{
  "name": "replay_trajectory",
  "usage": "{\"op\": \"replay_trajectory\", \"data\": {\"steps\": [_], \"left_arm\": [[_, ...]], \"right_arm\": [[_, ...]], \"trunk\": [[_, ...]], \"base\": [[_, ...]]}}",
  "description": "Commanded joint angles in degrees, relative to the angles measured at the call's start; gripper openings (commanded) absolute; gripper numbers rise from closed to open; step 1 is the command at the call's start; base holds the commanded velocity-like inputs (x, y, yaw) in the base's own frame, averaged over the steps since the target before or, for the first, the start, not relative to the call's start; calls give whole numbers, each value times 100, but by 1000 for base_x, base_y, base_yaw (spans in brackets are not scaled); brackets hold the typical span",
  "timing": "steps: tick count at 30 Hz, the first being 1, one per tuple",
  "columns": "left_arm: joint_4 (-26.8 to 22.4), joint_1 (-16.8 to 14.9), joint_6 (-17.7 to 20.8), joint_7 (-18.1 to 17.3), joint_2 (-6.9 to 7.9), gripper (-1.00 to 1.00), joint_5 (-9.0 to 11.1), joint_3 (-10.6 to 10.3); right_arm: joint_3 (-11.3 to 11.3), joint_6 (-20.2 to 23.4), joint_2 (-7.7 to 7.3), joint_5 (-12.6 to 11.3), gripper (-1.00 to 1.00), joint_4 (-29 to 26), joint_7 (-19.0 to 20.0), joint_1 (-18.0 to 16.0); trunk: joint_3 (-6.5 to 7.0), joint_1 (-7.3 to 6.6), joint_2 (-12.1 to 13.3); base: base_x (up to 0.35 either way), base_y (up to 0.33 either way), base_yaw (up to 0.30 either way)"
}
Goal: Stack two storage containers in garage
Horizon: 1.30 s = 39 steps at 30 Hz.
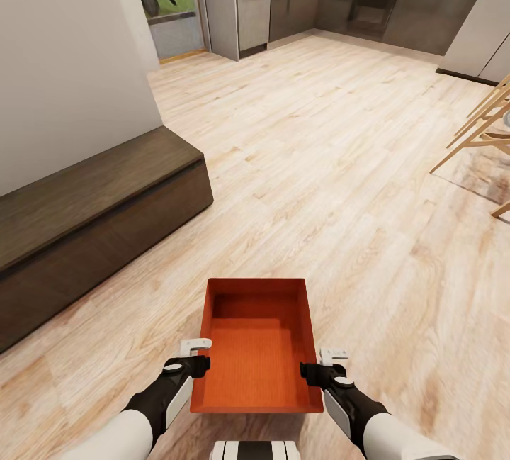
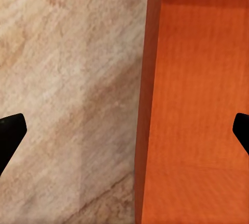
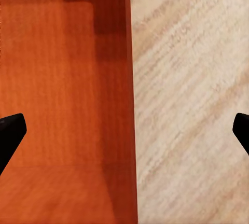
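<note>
Container: 1 orange-red storage container (image 1: 256, 346), lidless, carried level between both arms above the wood-plank floor (image 1: 333, 183).
Left gripper (image 1: 194, 357): at the container's left wall, fingers wide apart, straddling that wall — 1 finger inside, 1 outside.
Right gripper (image 1: 322, 366): at the right wall, likewise spread wide across the rim.
Left side: dark wooden bench (image 1: 92, 212) against a pale wall.
Ahead: dark-cabinet kitchen (image 1: 368, 3) — well apart from the container.
Right edge: wooden chair legs (image 1: 482, 134).
</note>
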Motion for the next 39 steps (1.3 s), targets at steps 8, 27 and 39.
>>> {"op": "replay_trajectory", "data": {"steps": [8,27,39], "left_arm": [[-12,1,31,29,1,100,37,-21],[-12,1,31,25,-33,100,37,-20],[-12,1,31,36,-37,100,37,-21]], "right_arm": [[35,-12,0,-46,100,2,-25,-2],[35,-19,0,-46,100,2,-43,-2],[35,-20,0,-46,100,2,-42,-2]], "trunk": [[-3,-1,-1],[-3,-1,-1],[-3,-1,-1]], "base": [[0,0,0],[0,0,0],[0,0,0]]}}
